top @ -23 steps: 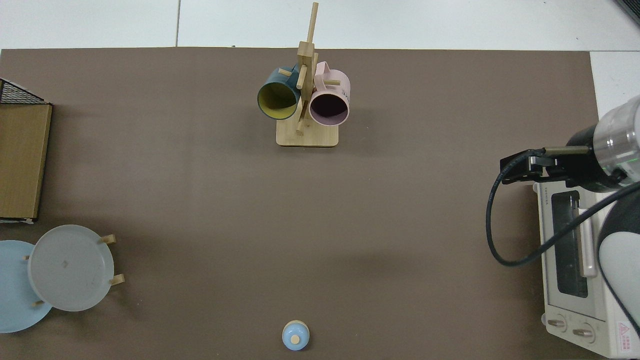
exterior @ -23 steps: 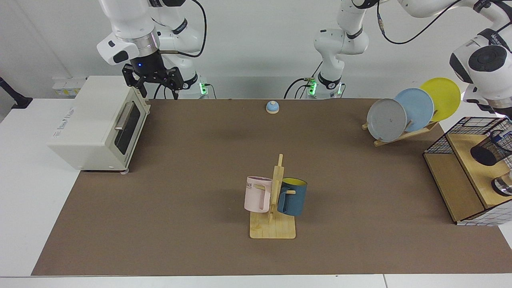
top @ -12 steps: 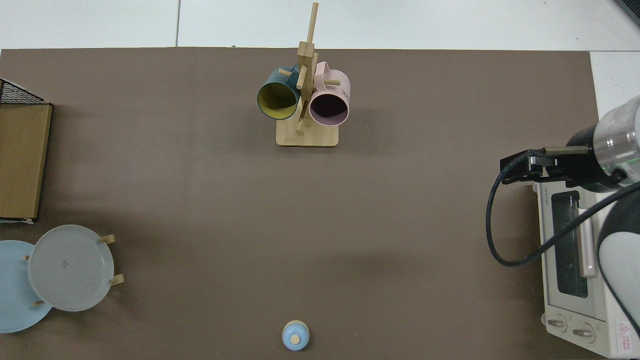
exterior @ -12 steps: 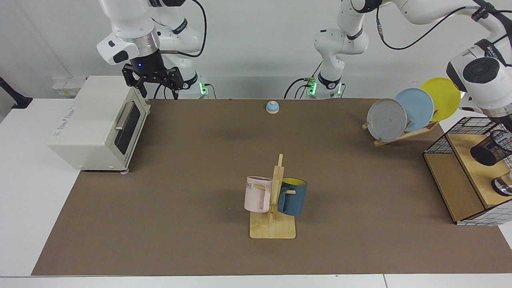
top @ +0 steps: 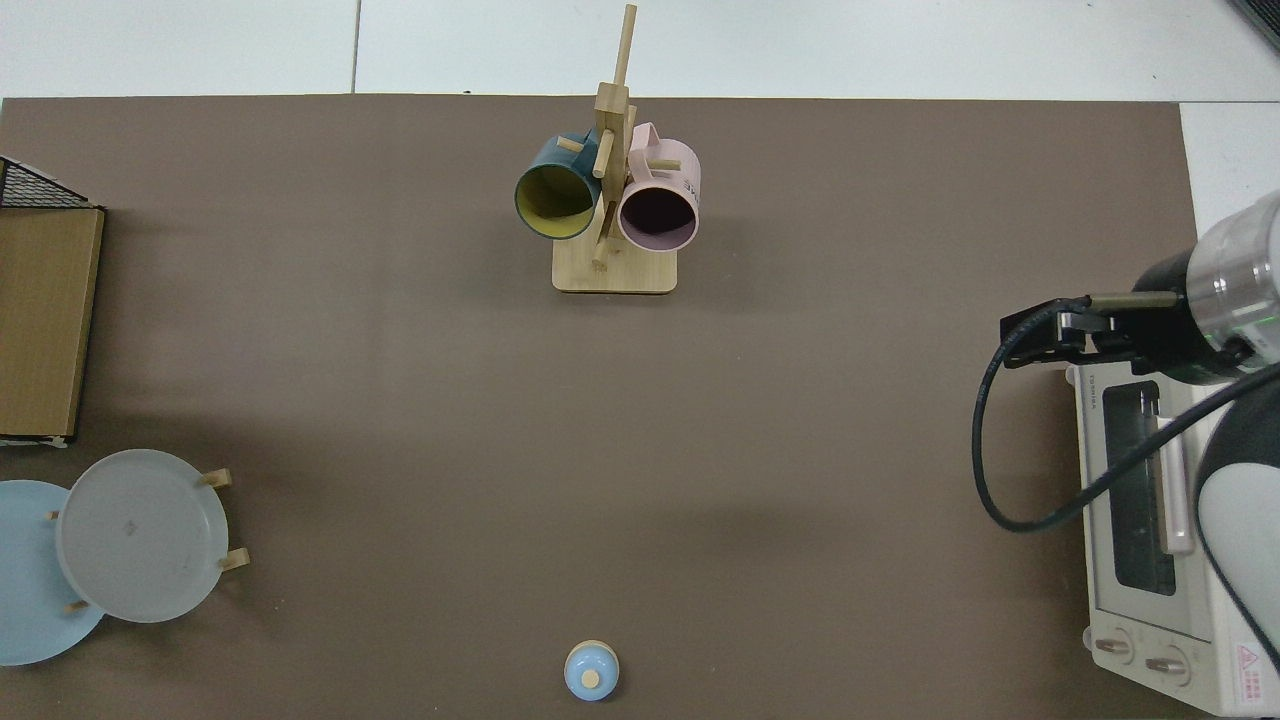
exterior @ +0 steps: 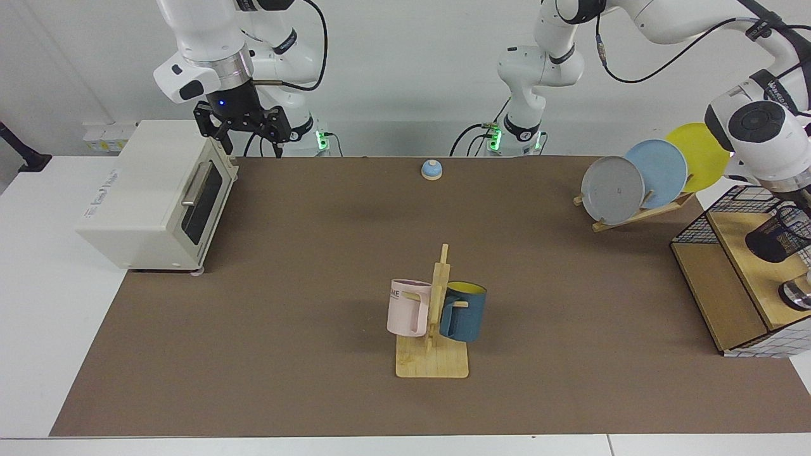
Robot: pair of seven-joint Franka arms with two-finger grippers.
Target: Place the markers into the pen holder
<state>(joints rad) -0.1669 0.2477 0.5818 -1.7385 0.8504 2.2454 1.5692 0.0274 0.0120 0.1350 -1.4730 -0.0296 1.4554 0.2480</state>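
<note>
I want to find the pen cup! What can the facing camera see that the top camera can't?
Only the facing view shows the pen holder on the wooden shelf, the left arm above it, the yellow plate and both arm bases. Only the top view shows the toaster oven's knobs. Both show the mug rack, the blue bell, the grey plate and the right gripper waiting by the oven.

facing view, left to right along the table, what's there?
Toaster oven → right gripper above its corner → bell → mug rack → plate rack → wire shelf with pen holder.
</note>
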